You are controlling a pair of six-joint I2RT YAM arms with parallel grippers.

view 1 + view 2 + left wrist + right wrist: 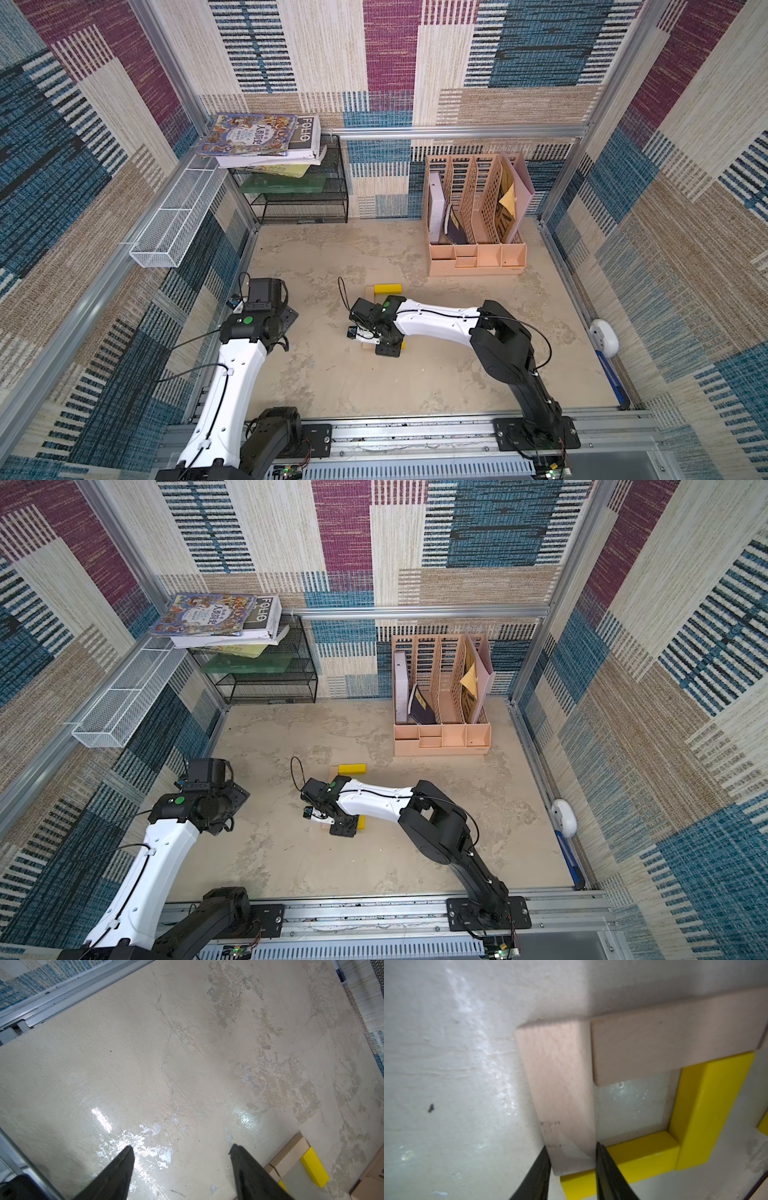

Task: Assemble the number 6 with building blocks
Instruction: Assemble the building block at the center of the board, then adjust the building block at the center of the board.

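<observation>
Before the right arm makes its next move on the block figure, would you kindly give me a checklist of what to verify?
1. Right gripper opening at the long edges of the pale wooden bar: ok.
2. That bar's free end meets the second pale bar with no gap: ok.
3. Its end between the fingers flush with the yellow bar: cannot tell, the gripper covers the joint.
4. Bar lying flat on the table: ok.
5. Left gripper open, empty, over bare table: ok.
6. Number 6 complete: cannot tell, the right arm hides part of it in both top views.
</observation>
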